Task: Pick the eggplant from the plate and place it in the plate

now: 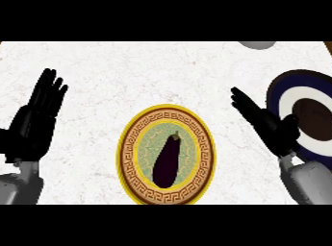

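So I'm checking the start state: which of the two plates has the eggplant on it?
The yellow-rimmed patterned plate at the centre, between the hands; the eggplant lies lengthwise on it. The navy-and-white plate at the right edge carries nothing visible.

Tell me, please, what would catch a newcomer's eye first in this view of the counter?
First the dark purple eggplant, lying lengthwise on the gold-rimmed patterned plate at the centre near the lower edge. Next the navy and white plate with a brown centre at the right edge, partly behind the open right hand. The left hand rests open at the left, fingers up.
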### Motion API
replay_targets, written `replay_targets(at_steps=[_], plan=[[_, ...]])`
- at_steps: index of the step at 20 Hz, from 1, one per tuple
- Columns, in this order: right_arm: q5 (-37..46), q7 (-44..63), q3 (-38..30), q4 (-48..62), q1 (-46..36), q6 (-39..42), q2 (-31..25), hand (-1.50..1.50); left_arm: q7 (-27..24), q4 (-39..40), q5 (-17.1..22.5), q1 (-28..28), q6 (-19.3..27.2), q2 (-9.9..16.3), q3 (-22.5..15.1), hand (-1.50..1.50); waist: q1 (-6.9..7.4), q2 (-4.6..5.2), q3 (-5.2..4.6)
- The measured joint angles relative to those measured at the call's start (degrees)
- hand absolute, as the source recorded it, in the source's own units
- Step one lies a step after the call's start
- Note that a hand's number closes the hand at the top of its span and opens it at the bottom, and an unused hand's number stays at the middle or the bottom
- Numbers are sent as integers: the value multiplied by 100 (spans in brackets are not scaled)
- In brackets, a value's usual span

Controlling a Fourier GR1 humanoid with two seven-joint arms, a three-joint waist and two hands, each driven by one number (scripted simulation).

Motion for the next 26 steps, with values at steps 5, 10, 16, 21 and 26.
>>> replay_targets(at_steps=[5, 10, 16, 21, 26], plan=[[-178, 209, -155, 209, -490, -95, 457, 150, 30, 471, -249, 84, -113, 99, -63, 0, 30, -127, 128], [931, 37, -35, 221, -726, -858, 154, -150, 172, 846, -418, 190, -194, 229, -168, 0, -52, -203, 123], [1340, -1030, 183, 132, 331, -1578, 824, -150, 67, 1384, -528, 79, -363, 165, -124, 0, -69, -196, 167], [2003, -729, 673, -137, 499, -1459, 644, -150, 47, 1517, -573, 34, -533, 150, -50, 0, -35, -203, 173], [2516, 92, 949, -672, 474, -1219, 506, -150, 98, 1552, -644, -10, -645, 91, 31, 0, -25, -206, 174]])
